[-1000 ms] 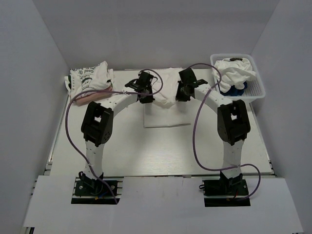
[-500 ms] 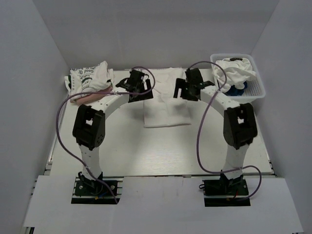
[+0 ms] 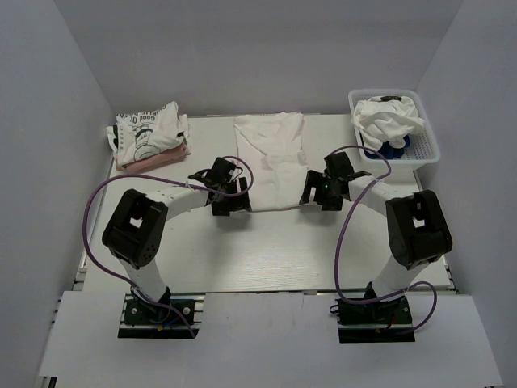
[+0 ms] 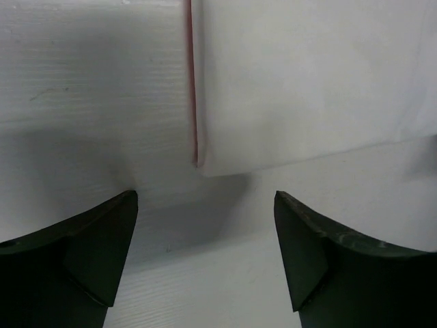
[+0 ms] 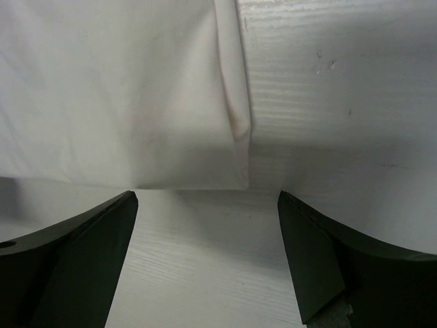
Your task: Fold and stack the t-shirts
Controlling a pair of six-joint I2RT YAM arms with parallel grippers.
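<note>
The white t-shirt [image 3: 271,153] is lying centrally as a long strip. The left gripper [image 4: 203,212] and right gripper [image 5: 205,212] are hovering, jaws spread, at its near corners. The crosswise fold probably calls for pinching both corners.

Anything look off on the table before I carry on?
Nothing spilled or damaged. The white t-shirt lies flat mid-table, though its right edge curls into a small crease by the near corner. The left stack is rumpled on top, not squared, with a pinkish shirt poking out underneath.
</note>
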